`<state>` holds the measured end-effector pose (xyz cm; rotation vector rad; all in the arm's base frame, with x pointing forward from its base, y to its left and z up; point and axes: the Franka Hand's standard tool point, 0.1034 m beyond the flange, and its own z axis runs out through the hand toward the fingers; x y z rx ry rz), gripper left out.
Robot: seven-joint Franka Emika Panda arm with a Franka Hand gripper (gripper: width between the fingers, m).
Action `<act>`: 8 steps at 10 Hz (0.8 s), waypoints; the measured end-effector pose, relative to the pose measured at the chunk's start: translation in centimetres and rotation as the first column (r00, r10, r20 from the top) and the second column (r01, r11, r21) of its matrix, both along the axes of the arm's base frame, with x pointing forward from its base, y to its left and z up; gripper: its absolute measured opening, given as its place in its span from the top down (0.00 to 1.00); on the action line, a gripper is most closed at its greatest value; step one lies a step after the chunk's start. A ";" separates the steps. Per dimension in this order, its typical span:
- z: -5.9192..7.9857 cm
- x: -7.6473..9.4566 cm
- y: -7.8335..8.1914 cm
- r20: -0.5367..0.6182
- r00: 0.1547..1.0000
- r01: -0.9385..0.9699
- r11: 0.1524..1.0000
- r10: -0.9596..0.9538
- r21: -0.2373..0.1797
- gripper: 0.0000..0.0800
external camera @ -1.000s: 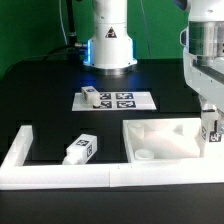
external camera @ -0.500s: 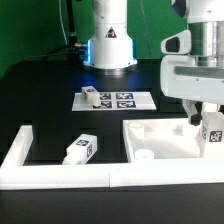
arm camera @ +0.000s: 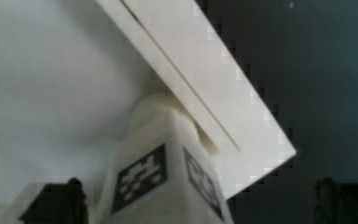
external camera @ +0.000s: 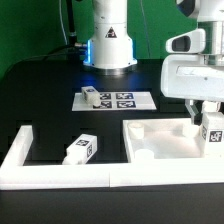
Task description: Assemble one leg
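Note:
A leg [external camera: 212, 134], a stubby white block with square tags, stands upright at the corner of the large white panel [external camera: 160, 140] on the exterior view's right. My gripper [external camera: 208, 120] hangs over it, fingers either side of its top. In the wrist view the leg [arm camera: 167, 170] rises between the two dark fingertips [arm camera: 55, 202], with a gap on each side, so my gripper [arm camera: 199, 203] is open and not touching it. The panel's raised rim [arm camera: 194, 70] runs behind the leg.
A second leg [external camera: 80, 149] lies on the black table inside the white L-shaped fence [external camera: 20, 160]. A third leg [external camera: 90, 96] lies on the marker board [external camera: 125, 100]. The robot base [external camera: 108, 40] stands behind.
The hand has turned about its axis over the leg. The leg stays at the panel's corner. The other legs have not moved.

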<state>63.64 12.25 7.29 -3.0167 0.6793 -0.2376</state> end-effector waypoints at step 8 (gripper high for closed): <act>0.4 0.3 -3.1 -0.004 0.979 -0.203 0.978 0.204 -0.042 0.51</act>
